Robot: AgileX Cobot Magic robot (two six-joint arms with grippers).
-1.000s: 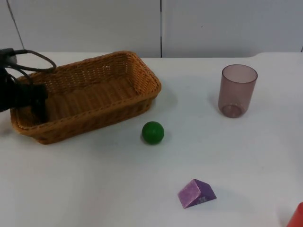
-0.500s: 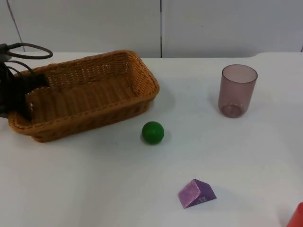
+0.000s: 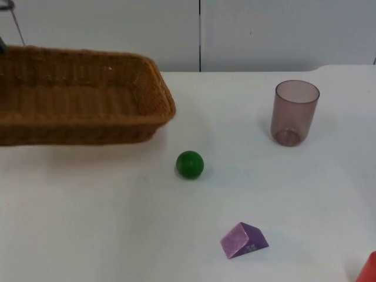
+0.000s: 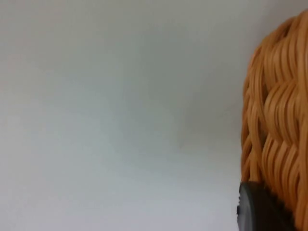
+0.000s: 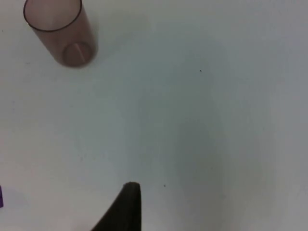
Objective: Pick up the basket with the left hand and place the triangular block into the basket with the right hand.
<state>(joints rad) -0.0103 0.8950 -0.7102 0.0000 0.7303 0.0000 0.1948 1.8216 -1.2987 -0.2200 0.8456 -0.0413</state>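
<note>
One change: the basket sat flat on the worktop a second ago and now hangs clear of it, raised and carried toward the picture's left edge, its side wall facing the camera.
Meaning for the task: the first half — the lift — looks done, so what is left is the right arm's share, fetching the block.
Basket: woven, tan, rectangular; its weave lies right against the left end effector's fingertip in the left wrist view.
Left end effector: by that contact and the airborne basket it is judged to be clenched on the basket's rim — the jaws themselves cannot be made out.
Right end effector: one dark fingertip hangs over bare worktop, with nothing seen between the fingers; whether they are spread or closed cannot be told. It waits well away from the block.
Cup: a translucent purple cup stands upright toward the right, well apart from the rest.
Ball: a green ball lies between the basket and the block — it could roll if brushed on the carry across.
Triangular block: the purple triangular block rests untouched on the near worktop, with open space around it.
Red object: a sliver at the near right corner, too cut off to name.
</note>
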